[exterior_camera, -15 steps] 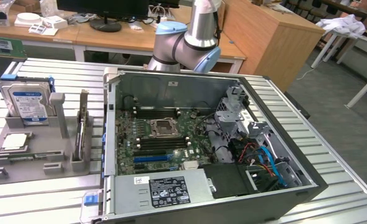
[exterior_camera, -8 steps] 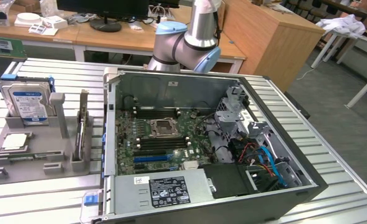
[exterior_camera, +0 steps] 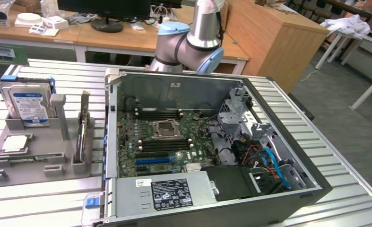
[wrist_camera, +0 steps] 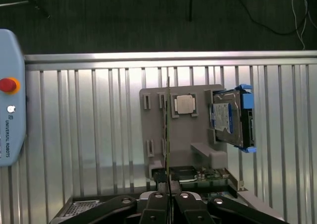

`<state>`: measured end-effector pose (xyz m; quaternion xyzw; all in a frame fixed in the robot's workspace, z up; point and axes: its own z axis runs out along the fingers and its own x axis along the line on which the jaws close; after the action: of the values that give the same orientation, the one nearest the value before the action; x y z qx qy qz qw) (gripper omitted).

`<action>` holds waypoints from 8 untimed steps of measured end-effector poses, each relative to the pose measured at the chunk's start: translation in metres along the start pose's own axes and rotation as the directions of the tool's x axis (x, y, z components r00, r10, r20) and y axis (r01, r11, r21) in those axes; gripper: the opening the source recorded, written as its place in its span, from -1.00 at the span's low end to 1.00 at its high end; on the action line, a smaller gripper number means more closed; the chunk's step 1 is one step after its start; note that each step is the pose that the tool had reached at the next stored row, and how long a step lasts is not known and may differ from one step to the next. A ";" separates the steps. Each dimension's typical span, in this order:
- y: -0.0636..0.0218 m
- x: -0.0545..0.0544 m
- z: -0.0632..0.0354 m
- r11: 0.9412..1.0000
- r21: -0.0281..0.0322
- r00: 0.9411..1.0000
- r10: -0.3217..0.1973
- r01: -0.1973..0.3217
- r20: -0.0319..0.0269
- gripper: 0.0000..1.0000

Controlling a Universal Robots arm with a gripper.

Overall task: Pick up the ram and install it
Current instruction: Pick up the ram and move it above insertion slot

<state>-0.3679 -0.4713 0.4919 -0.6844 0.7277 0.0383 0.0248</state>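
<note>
Gripper (wrist_camera: pixel 171 206) looks pinched together on the ram, hanging well above the grey parts holder (wrist_camera: pixel 151 130). Another card (wrist_camera: pixel 169 125) stands on edge in a slot along the holder's edge nearest the open PC case (exterior_camera: pixel 173 72). I'd guess the ram's light, stiff and fragile, so pinch the bare top edge, not the chips.

exterior: high oblique over case (exterior_camera: pixel 173 87) | wrist: top-down, far | shared: grey holder (exterior_camera: pixel 23 166) (wrist_camera: pixel 154 127), hard drive (exterior_camera: pixel 29 103) (wrist_camera: pixel 225 121)
</note>
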 end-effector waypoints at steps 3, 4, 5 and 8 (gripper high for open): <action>-0.0002 0.001 0.0054 1.000 0.000 1.000 0.000 0.000 0.000 -0.76; -0.0002 0.001 0.0072 1.000 0.000 1.000 0.000 0.000 0.001 -0.76; -0.0003 0.002 0.0091 1.000 0.000 1.000 0.000 0.000 0.001 -0.76; -0.0003 0.002 0.0122 1.000 -0.001 1.000 0.000 0.000 0.002 -0.76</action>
<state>-0.3679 -0.4721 0.4797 -0.6843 0.7277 0.0393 0.0251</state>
